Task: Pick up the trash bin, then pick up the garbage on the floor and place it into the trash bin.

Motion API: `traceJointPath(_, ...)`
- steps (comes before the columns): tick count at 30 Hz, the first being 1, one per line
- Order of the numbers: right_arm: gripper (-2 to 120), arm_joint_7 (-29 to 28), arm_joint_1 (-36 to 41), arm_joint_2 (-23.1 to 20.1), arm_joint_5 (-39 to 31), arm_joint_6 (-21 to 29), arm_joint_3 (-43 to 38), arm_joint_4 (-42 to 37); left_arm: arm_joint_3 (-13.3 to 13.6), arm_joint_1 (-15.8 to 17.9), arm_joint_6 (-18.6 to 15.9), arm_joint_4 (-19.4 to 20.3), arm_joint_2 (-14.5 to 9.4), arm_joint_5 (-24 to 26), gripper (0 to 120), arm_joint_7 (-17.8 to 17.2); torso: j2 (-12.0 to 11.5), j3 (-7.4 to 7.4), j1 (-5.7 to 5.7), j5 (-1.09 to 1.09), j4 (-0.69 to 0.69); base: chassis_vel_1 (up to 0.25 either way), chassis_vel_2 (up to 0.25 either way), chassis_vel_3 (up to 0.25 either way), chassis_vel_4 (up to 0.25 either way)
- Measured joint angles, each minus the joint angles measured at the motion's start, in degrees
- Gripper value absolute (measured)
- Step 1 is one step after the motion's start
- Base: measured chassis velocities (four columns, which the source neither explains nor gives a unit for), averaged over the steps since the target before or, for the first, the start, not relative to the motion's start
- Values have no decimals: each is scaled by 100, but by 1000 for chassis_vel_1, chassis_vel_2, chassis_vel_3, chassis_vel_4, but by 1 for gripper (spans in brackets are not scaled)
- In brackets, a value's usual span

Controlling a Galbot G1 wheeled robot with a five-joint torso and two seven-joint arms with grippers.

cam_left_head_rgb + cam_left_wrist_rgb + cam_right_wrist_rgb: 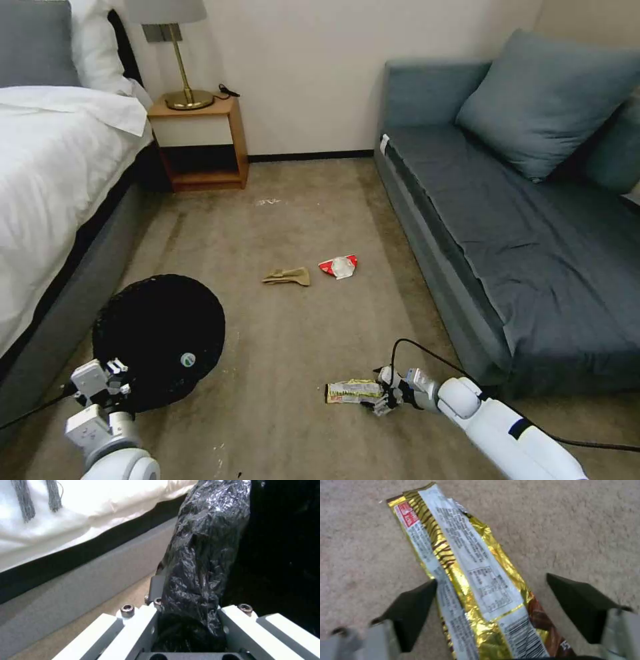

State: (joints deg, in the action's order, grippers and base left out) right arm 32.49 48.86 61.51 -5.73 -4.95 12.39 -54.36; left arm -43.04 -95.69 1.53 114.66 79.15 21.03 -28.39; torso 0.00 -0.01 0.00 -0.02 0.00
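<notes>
At the far left a bed (47, 153) with white sheets runs along the carpet (293, 347), and a wooden nightstand (200, 143) carrying a brass lamp (179, 60) stands by the wall beyond it. Beside the bed frame, low on the left, the left gripper (120, 381) is clamped on the near rim of the trash bin (160, 337), a round bin lined with a crinkly black bag; in the left wrist view a fold of that black plastic (206, 555) is pinched between the two white finger bodies. Inside the bin a small white-and-green round thing (188, 359) shows; whether it is a bottle's cap end cannot be told. Toward the middle of the floor, well beyond both grippers, lie a crumpled tan paper (288, 276) and, just to its right, a crumpled red-and-white wrapper (339, 266), near each other but apart. Nearer the robot and right of centre, the flat yellow snack wrapper (352, 391) lies on the carpet with its right end at the right gripper (387, 395). The right wrist view shows that gripper's dark fingers (413, 610) spread wide, straddling the gold wrapper (470, 580): one finger touches the wrapper's edge, the other stands clear of it. A grey-blue sofa (533, 227) with a cushion (547, 100) fills the right side.
</notes>
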Motion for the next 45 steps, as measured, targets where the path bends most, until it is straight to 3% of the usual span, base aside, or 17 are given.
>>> traceJointPath(3,71,64,-14,23,41,-50,-10,40,9,10,-1,-3,7,3,4,0,0,0,0,-1,-1,0,0,0,0)
traceJointPath(18,30,110,-4,-4,-3,-52,13,-137,16,-59,18,12,35,2,4,13,-1,1,0,2,0,0,0,0,0)
traceJointPath(19,22,115,11,-10,-32,-52,13,-208,22,-60,26,17,42,1,4,16,-1,1,0,2,0,0,0,0,0)
traceJointPath(25,1,117,-23,1,-141,-32,13,-377,35,-58,34,20,48,0,4,25,-1,1,0,2,0,0,0,0,0)
traceJointPath(29,0,108,-115,29,-217,-14,34,-447,54,-42,34,20,68,1,4,35,0,1,0,1,0,0,0,0,0)
traceJointPath(38,0,-325,-719,216,-1687,196,366,-1295,129,24,34,-64,112,-73,4,90,-1,1,0,0,1,0,0,0,0)
traceJointPath(42,0,-619,-1069,598,-3282,202,724,-1685,187,99,42,-116,176,-208,4,137,-1,1,0,0,1,0,0,0,0)
traceJointPath(45,0,-759,-1147,747,-3872,252,909,-1987,206,129,42,-136,202,-242,4,143,-1,1,0,0,1,0,0,0,0)
